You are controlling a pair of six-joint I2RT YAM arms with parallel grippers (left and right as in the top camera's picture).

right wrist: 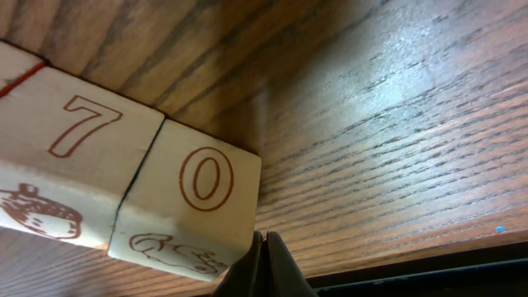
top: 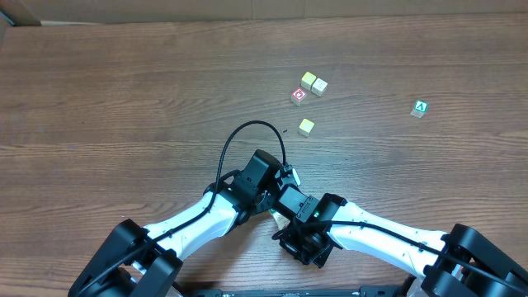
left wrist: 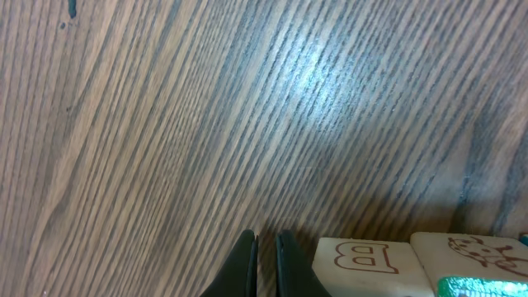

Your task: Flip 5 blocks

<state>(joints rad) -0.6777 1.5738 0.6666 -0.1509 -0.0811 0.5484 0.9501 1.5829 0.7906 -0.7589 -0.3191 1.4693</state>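
From overhead our two arms [top: 206, 216] meet at lower centre and hide whatever lies under them. The wrist views catch blocks mostly cut off at the frame edges: a B block [left wrist: 363, 257], an animal-picture block [left wrist: 474, 250] and a teal sliver [left wrist: 483, 286] at the left wrist's lower right, a 7 block [right wrist: 70, 157] and a 0 block [right wrist: 194, 198] at the right wrist's left. The left jaws, shut and empty, sit just left of the B block with bare desk [left wrist: 247, 99] between; the right jaws, shut and empty, point at the 0 block's lower right corner, contact unclear
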